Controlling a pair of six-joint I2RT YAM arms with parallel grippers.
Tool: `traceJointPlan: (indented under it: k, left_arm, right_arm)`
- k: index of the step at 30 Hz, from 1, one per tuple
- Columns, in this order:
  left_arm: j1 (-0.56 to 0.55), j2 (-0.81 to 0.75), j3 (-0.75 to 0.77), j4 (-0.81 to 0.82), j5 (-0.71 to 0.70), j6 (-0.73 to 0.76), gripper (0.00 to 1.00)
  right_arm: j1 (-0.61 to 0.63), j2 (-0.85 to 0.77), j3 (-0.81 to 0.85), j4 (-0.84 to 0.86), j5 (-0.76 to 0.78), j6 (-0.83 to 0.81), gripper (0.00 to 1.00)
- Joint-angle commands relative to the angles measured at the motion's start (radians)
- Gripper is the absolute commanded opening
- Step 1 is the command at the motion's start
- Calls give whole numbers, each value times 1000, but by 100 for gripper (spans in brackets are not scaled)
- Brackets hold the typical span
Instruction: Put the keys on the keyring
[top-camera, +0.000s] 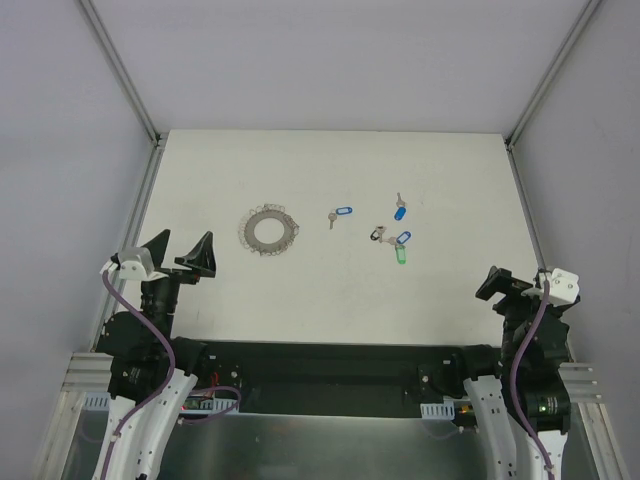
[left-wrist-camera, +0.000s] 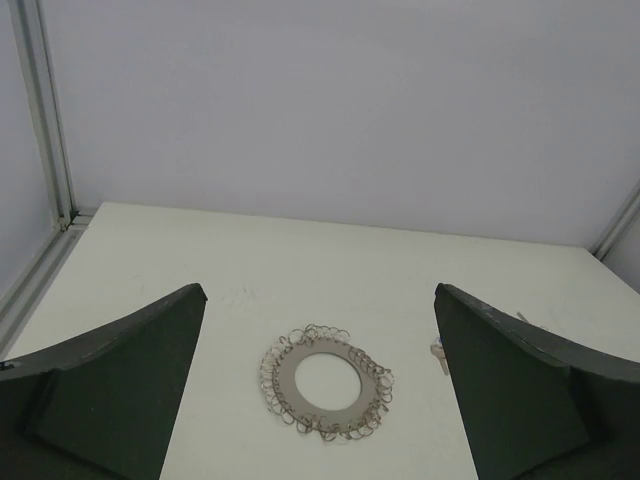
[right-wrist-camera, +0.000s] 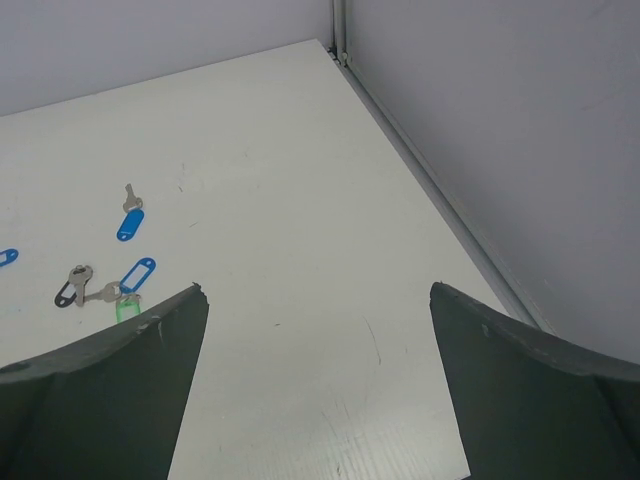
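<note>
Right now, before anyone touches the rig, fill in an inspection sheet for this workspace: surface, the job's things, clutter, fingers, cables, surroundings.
Surface: white table, flat, with faint scuff marks.
Job's things: ring lies flat left of centre, with no tagged key on it. Keys lie loose to its right, all apart from the ring: a single blue-tagged key nearest it, another farther right, and a small bunch with blue and green tags.
Clutter: nothing seen.
Fingers: left fingers open and empty, facing the ring. Right fingers open and empty, near the table's right edge.
Cables: lilac cable along each arm, off the table.
Surroundings: plain pale walls, metal frame rails.
</note>
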Motion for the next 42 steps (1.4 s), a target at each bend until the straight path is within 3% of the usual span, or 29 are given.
traceJointPlan:
  k: [1, 7, 12, 15, 22, 28, 39, 42]
  left_arm:
    - [-8, 7, 3, 22, -24, -20, 99]
    - [-8, 4, 5, 19, -32, -18, 99]
    - [-8, 29, 12, 14, -33, -40, 99]
    - [-8, 90, 52, -78, -55, -84, 99]
    - [-8, 408, 170, -259, -61, -175, 99]
    - [-8, 698, 270, -343, 17, -257, 99]
    - [-9, 1228, 429, -365, 89, -454, 99]
    - [-12, 1335, 463, -354, 68, -486, 92]
  right_arm:
    - [7, -197, 30, 6, -11, 12, 96]
    - [7, -194, 26, 16, -111, -6, 96]
    - [7, -196, 22, 21, -83, -6, 96]
    - [10, -196, 21, 13, -62, -9, 96]
    - [37, -194, 15, 15, -60, -14, 96]
    - [69, -196, 16, 10, -16, -12, 96]
    - [120, -196, 16, 3, 32, -20, 96]
    - [128, -197, 13, 4, 29, -25, 96]
